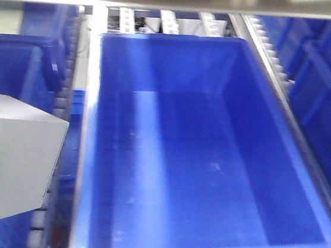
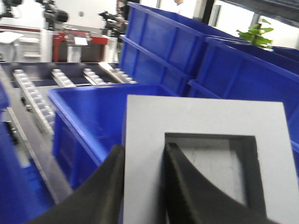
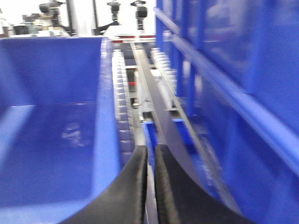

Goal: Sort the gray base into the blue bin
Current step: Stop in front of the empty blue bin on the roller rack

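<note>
Over by the roller rack (image 2: 32, 100), the matte light-gray cube-like block (image 1: 8, 163) hangs just off the left side of the big deep bright-blue plastic tote (image 1: 103, 171), not over its opening yet. The left gripper (image 2: 144, 154) is clamped on it, one black finger outside and one down in the square recess, pinching the thick border. That seems the smart place to grab (it looks stiff, smooth-sided and probably lightish, so squeezing the flat faces might slip), while the right gripper (image 3: 150, 158) has its fingers all but pressed together on nothing.
</note>
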Robot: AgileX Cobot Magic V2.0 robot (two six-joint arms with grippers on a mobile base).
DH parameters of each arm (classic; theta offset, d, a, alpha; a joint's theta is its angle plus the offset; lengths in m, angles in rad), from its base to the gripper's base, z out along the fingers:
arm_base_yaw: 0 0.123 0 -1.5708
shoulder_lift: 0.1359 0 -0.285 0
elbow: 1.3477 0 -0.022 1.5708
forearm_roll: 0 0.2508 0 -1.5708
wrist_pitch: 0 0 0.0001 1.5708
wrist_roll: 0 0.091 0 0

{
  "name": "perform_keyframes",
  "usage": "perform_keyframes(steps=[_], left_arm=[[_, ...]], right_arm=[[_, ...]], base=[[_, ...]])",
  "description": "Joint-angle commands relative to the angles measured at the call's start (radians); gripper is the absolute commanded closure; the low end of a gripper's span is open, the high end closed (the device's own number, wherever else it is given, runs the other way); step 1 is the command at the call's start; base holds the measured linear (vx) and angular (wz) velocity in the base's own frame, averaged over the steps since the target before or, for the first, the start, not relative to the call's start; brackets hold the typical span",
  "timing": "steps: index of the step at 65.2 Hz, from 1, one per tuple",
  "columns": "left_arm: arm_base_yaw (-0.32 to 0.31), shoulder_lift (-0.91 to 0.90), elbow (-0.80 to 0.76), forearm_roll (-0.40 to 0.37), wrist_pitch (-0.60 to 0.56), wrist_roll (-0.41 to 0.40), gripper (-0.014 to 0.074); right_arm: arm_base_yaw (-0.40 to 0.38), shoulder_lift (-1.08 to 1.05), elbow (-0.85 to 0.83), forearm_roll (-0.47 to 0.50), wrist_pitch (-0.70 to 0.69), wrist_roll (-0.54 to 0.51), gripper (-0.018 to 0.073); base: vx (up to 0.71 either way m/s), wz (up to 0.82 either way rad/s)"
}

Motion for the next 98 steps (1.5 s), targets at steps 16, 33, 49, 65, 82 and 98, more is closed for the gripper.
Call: perform_keyframes(steps=[16,33,49,65,82,98], left_arm=[[-0.002,0.01,-0.031,-0.006,-0.112,-0.004,0.0593],[-0.002,0.01,-0.031,-0.006,-0.112,-0.004,0.0593],[-0.002,0.01,-0.031,-0.006,-0.112,-0.004,0.0593],[-0.002,0.01,-0.031,-0.006,-0.112,-0.004,0.0593],[-0.002,0.01,-0.031,-0.006,-0.112,-0.004,0.0593],[-0.002,0.034,-0.031,-0.054,-0.12,0.009,0.0593]], right_arm=[[-0.004,-0.009,-0.004,-0.006,-0.078,-0.007,0.0564],[-0.004,-0.009,-0.004,-0.006,-0.078,-0.007,0.0564],[-0.004,-0.009,-0.004,-0.006,-0.078,-0.007,0.0564],[-0.004,-0.009,-0.004,-0.006,-0.078,-0.007,0.0564],[-0.004,-0.009,-0.004,-0.006,-0.078,-0.007,0.0564],[-0.004,-0.009,-0.004,-0.006,-0.078,-0.007,0.0564]], base=[[0.07,0.28],[0.03,0.13],[0.0,0.02],[0.0,0.0],[0.0,0.0],[0.0,0.0]])
